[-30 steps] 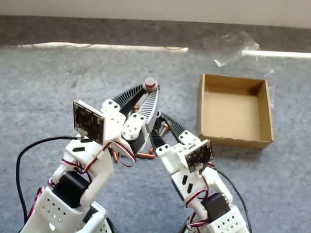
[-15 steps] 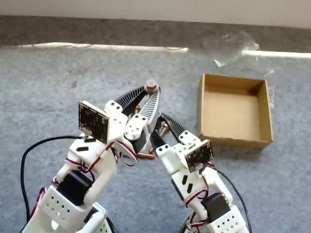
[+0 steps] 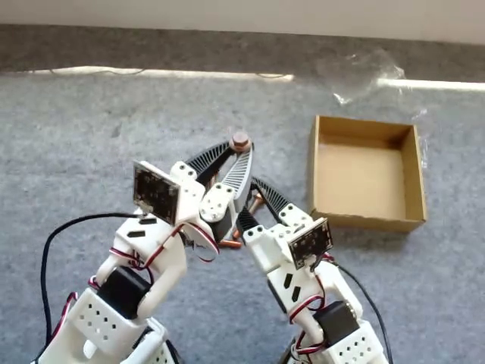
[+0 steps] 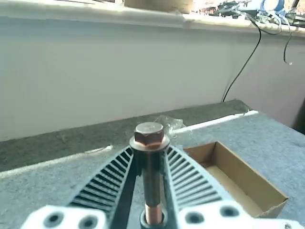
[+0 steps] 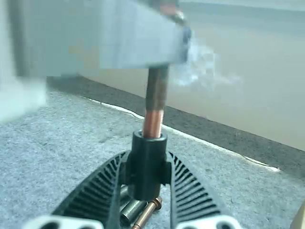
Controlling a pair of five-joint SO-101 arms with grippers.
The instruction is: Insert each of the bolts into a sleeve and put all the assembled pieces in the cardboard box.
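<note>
**High view.** The left gripper (image 3: 239, 149) was closed on a bolt (image 3: 240, 139) just under its head. It held the bolt above the carpet (image 3: 114, 114), to the left of the box (image 3: 364, 221). The right gripper (image 3: 250, 199) sat below it, only its fingertips covered by the left gripper. I counted two arms, one box with nothing in it, one held bolt and one loose bolt (image 3: 227, 243) beside the right arm. More copper peeked out under the fingers, too hidden to count. A crumpled bag (image 3: 356, 76) lay beyond the box.

**Left wrist view.** The bolt (image 4: 151, 135) stood upright in the narrow jaws of the left gripper (image 4: 151, 151), its shaft running down to the sleeve (image 4: 152, 220). That made one bolt, one sleeve and one box (image 4: 252, 181). The jaws gripped only a short stretch of shaft. A downward push could therefore slide the bolt up through the ribbed fingers instead of seating it deeper.

**Right wrist view.** The right gripper (image 5: 147, 160) clamped one sleeve (image 5: 147, 167) upright, and the bolt (image 5: 155, 107) entered its mouth. The shaft seemed to lean slightly off the sleeve's line. If so, it could bind at the rim or lever the sleeve out of the jaws. Letting go of the bolt this shallow would probably tip it out. Beneath lay one loose bolt (image 5: 147, 213) and what looked like two loose sleeves (image 5: 129, 207), which a dropped part could scatter.
</note>
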